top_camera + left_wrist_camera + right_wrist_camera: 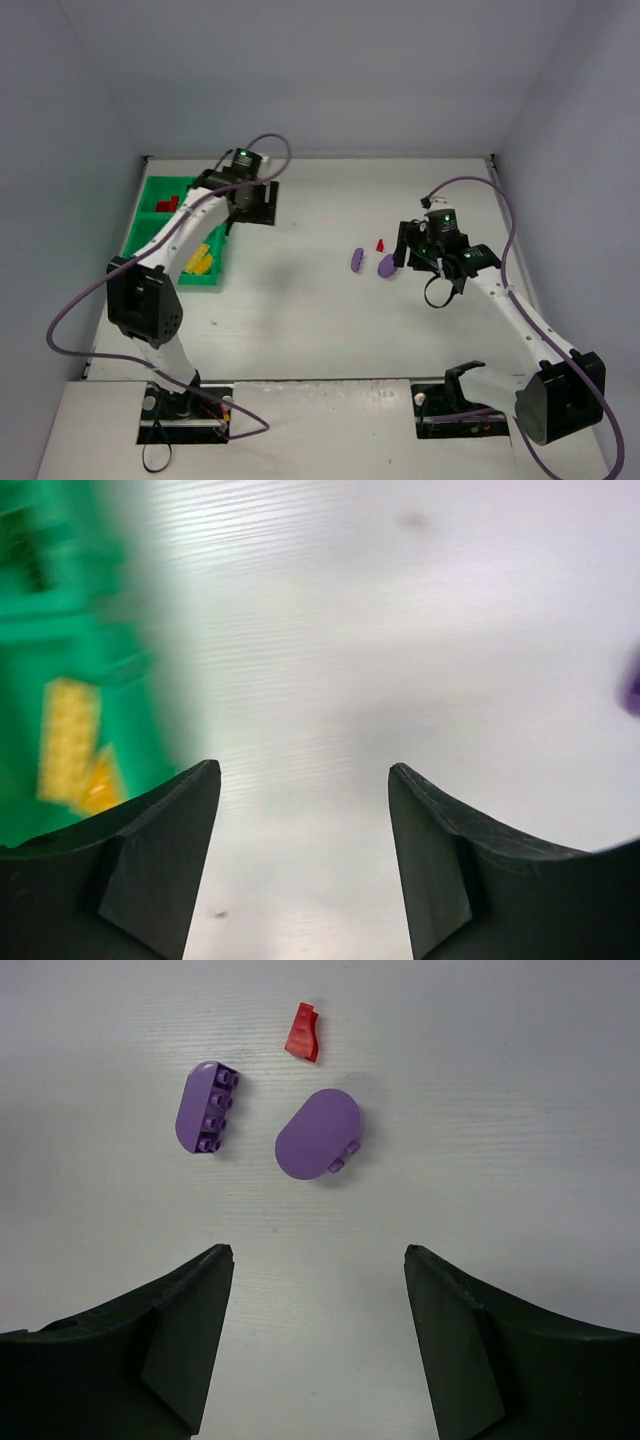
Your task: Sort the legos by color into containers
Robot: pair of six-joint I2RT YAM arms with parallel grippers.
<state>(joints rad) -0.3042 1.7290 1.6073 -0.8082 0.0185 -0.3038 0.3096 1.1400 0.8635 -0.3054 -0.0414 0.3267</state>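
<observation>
Sorted: red bricks (167, 204) and yellow bricks (201, 262) are lying in the green tray (198, 283) at the table's left edge
Remaining: two purple bricks (208, 1108) and a red wedge (303, 1032) are waiting mid-table
Left gripper (303, 770): gaping empty beside the tray
Right gripper (318, 1252): hovering wide, holding nothing

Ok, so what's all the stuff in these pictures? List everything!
white table: one, white, under everything
rounded purple plastic toy bricks: two, purple, near the table's middle
small red plastic brick: one, red, just beyond the purple ones
green plastic tray: one, green, table's left side
red plastic bricks: number unclear, red, far tray compartment
yellow plastic bricks: number unclear, yellow, near tray compartment
purple cables: two, purple, one at each side
left gripper: one, black, open, beside the tray
right gripper: one, black, open, facing the purple bricks
</observation>
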